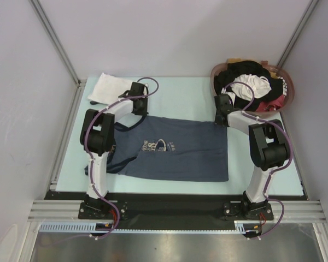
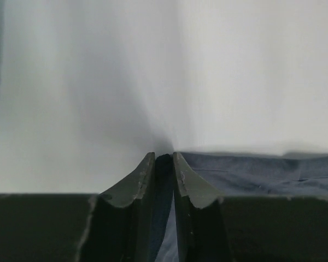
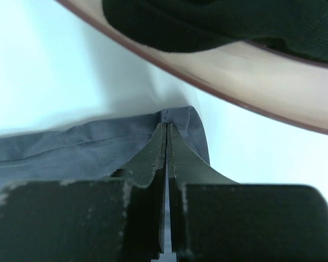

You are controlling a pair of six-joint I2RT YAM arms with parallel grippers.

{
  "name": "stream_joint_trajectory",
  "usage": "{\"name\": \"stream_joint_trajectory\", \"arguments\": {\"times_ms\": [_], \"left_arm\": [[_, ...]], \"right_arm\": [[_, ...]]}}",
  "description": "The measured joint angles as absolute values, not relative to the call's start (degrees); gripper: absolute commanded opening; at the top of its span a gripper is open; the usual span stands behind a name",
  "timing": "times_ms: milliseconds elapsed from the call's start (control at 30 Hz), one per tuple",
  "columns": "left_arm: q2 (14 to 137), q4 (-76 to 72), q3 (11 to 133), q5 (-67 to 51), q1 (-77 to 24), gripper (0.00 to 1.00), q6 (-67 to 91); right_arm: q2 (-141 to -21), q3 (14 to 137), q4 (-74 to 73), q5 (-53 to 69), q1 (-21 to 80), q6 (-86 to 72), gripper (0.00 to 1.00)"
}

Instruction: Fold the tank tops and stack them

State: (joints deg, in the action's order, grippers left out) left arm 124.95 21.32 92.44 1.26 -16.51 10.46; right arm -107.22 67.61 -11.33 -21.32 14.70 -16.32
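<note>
Two tank tops lie on the worktop (image 1: 180,93): the grey-blue tank top (image 1: 175,153) spread flat mid-worktop, the white tank top (image 1: 110,87) folded at the far left. Both grippers hold the grey-blue one's far edge. The left gripper (image 2: 164,157) is narrowed onto cloth at the left corner, and the right gripper (image 3: 167,126) pinches the right corner tight, beside one basket (image 3: 235,82).

Slate-blue cloth tank top (image 1: 175,153) spread at the middle of the pale flat table (image 1: 191,93); folded white cloth tank top (image 1: 109,87) behind it, far left; round pinkish basket (image 1: 268,113) holding clothes, far right
</note>
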Motion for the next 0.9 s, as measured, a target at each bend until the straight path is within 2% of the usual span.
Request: {"name": "stream_joint_trajectory", "arguments": {"times_ms": [133, 200, 233, 300, 333, 400, 467, 500, 667, 900], "left_arm": [[124.95, 21.82, 92.47, 1.21, -16.64, 0.52, 10.44], [124.92, 21.74, 92.33, 0.73, -16.64, 0.57, 10.79], [124.77, 21.28, 92.01, 0.54, -16.64, 0.54, 10.98], [124.05, 19.92, 90.61, 0.25, -16.64, 0.43, 11.2], [123.72, 19.68, 89.97, 0.16, -16.62, 0.34, 11.25], [123.44, 19.55, 89.43, -0.4, -16.49, 0.25, 11.51], [123.35, 19.27, 89.12, -0.89, -16.29, 0.04, 11.7], [123.31, 19.09, 88.99, -1.17, -16.25, 0.0, 11.94], [122.65, 18.13, 88.01, -1.45, -16.21, 0.0, 11.88], [117.32, 13.8, 79.88, -1.61, -15.31, 0.0, 12.49]], "right_arm": [[-106.78, 67.35, -11.27, -21.1, 14.79, -16.19, 0.0], [-106.43, 67.33, -11.25, -21.02, 14.79, -16.19, 0.0], [-106.24, 67.29, -11.22, -20.95, 14.79, -16.16, 0.0], [-105.93, 67.29, -11.18, -20.91, 14.79, -15.97, 0.0], [-105.86, 67.26, -11.14, -20.91, 14.79, -15.94, 0.0], [-105.8, 67.13, -11.0, -20.91, 14.79, -15.92, 0.0], [-105.8, 66.96, -10.9, -20.88, 14.79, -15.92, 0.0], [-105.8, 66.87, -10.85, -20.88, 14.79, -15.92, 0.0], [-105.51, 66.48, -10.85, -20.91, 14.79, -15.92, 0.0], [-102.91, 64.16, -10.79, -20.47, 14.22, -16.45, 0.0]]}}
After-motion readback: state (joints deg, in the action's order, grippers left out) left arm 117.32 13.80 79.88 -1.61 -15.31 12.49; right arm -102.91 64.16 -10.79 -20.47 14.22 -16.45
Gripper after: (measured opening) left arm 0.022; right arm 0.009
